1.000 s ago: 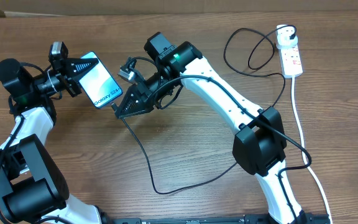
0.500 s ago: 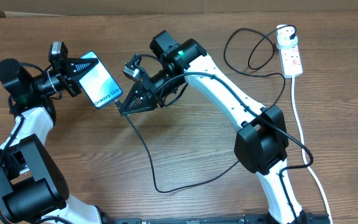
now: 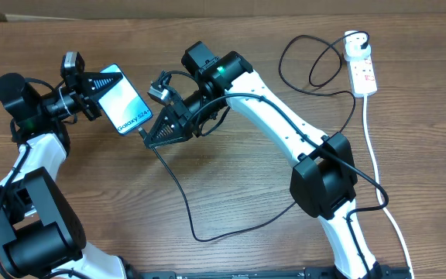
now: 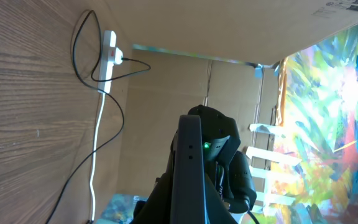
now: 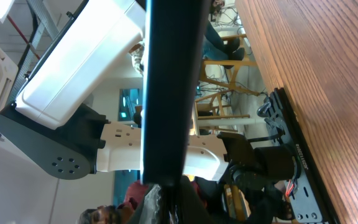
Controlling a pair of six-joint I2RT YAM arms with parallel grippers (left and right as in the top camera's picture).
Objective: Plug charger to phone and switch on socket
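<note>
A brown wood-grain surface point(image 3: 238, 174) carries everything, with cardboard sheets along its far edge. Nearest the arm bases, the charger point(image 3: 200, 239) lies as a thin black cable that bends in a loose curve at the near middle. From there one run climbs left toward the grippers and the other trails off to the right.

Farther in, at centre left, the right gripper point(image 3: 152, 136) is closed on the connector end of the cable. It holds the tip right at the near-right end of the phone point(image 3: 126, 102). Whether the tip is seated in the port cannot be told. The right wrist view shows the phone point(image 5: 166, 87) edge-on as a dark bar directly ahead.

The phone is held up off the wood, its cyan screen facing upward. The left gripper point(image 3: 103, 87) is clamped shut across its far-left end. In the left wrist view its thin edge point(image 4: 191, 168) stands between the fingers.

At the far right lies the socket point(image 3: 363, 75), a white strip also seen from the left wrist point(image 4: 109, 56). The charger's cable coils in a loop beside its far end. A white cord point(image 3: 372, 147) runs from the strip toward the near right edge.
</note>
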